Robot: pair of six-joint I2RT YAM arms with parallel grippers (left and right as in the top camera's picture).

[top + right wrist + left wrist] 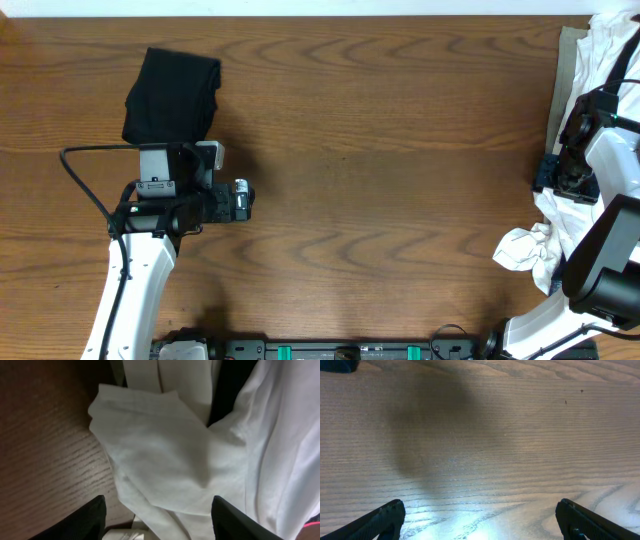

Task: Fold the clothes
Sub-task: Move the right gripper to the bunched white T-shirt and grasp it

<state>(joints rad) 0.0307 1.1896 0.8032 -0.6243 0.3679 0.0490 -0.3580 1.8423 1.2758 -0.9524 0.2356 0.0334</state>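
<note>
White cloth is seen bunched directly under the right gripper, whose jaws are spread apart on either side of a rumpled fold; nothing is pinched between them. Brown table is shown to one side of that fold, and a dark strip is caught among the white layers beyond it.

The step in hand is judged to be the picking of one garment out of the pile heaped at the right edge of the table. It would be done best if a single layer near a hem or shoulder were taken rather than a thick wad, so that one garment is drawn free and the rest are not dragged along. Which edge is a hem cannot be told from this view. The cloth should be lifted clear, then carried to the bare middle of the table, where it can be spread flat.

The left gripper is held wide and released above bare wood, grasping nothing, and could be brought across to take a second corner. Farther off, at the far left, a black garment lies folded just beyond that gripper.
</note>
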